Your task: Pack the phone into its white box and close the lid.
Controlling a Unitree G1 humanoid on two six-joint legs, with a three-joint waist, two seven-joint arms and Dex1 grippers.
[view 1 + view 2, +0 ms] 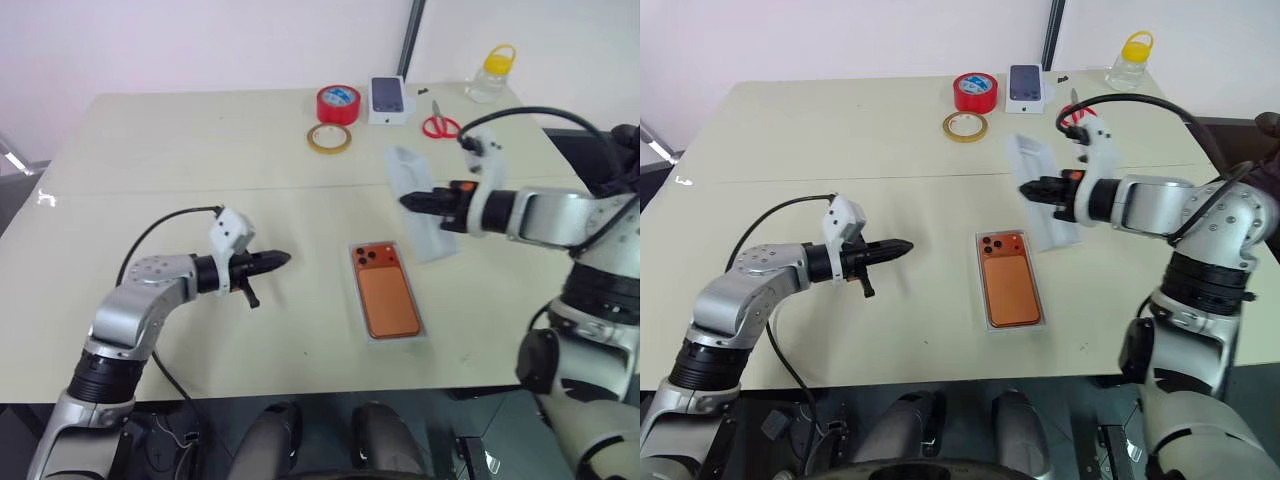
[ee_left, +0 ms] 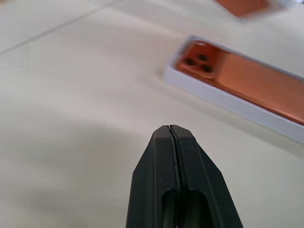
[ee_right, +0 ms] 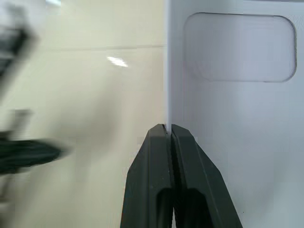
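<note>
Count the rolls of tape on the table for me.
2, both at the table's far side: a red roll of tape next to the small white box picturing a dark phone, and a flat yellowish roll of tape just in front of the red one.

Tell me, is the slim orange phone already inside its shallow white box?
Yes. The copper-orange phone lies flat, camera side up, inside the shallow white cardboard tray, whose low rim shows around it; no lid covers it.

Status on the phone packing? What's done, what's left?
Done: the phone lies camera side up inside the white box on the table. In hand: the right tool is shut on the edge of the lid, held tilted beyond and to the right of the box. Left: bring the lid over the box and press it down. The left tool is shut and holds nothing.
</note>
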